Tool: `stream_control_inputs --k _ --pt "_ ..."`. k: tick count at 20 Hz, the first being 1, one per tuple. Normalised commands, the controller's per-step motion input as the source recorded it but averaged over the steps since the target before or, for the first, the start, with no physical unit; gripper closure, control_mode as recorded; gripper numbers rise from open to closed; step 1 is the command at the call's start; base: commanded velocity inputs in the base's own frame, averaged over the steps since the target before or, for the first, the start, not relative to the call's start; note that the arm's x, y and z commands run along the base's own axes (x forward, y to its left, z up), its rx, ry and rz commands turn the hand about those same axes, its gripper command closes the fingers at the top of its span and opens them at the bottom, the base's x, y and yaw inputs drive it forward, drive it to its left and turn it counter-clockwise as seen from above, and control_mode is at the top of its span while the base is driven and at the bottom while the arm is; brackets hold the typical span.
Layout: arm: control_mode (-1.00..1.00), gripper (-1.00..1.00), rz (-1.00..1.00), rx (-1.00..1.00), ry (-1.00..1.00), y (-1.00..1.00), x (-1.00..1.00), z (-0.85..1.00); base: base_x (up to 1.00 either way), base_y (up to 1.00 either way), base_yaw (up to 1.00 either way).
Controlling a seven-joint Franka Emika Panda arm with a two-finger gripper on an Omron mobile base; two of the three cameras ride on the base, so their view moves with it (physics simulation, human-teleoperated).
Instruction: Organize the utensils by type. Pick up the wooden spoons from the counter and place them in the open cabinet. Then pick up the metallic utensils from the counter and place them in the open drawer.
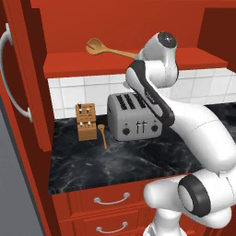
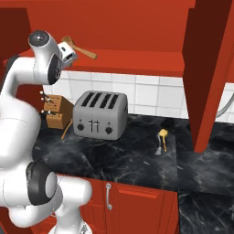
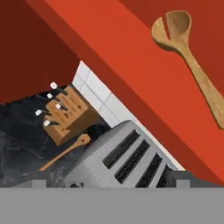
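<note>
- Left base view: we see one wooden spoon [image 1: 107, 49] lying on the cabinet shelf [image 1: 83, 64], its bowl toward the shelf's left and its handle running behind our arm. The second wooden spoon [image 1: 102, 135] lies on the counter [image 1: 115, 163], between the knife block [image 1: 86, 121] and the toaster [image 1: 133, 116]. We judge that narrow gap to be the main risk: coming down there, we may knock the knife block or scrape the toaster.
- Right base view: our pincer [image 2: 69, 53] is up at the shelf, just beside the shelved spoon's handle, so pulling away carelessly could drag the spoon off the edge. A small gold-tinted piece [image 2: 162, 139] lies on the counter well right of the toaster, and we may lose track of it while working on the left. The handle of the counter spoon pokes out beside the knife block.
- Hand view: nothing sits between the fingers, and we take the pincer to be spread wide and empty. The spoon on the counter is thin and flat, so our fingers may slide off its handle or push it under the toaster's side. The drawer is not something we can place from here.
</note>
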Motion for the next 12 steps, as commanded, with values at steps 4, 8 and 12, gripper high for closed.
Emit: stream_control_inputs --k 4,8,12 --pt "-1.00 -1.00 -0.44 0.21 0.15 0.02 -0.13 -0.56 0.00 0.00 0.00" --pt "-1.00 -1.00 -0.38 0.29 0.12 0.00 -0.23 -0.56 0.00 0.00 0.00" --pt "-1.00 -1.00 -0.36 0.28 0.18 0.03 -0.18 -0.46 0.00 0.00 0.00"
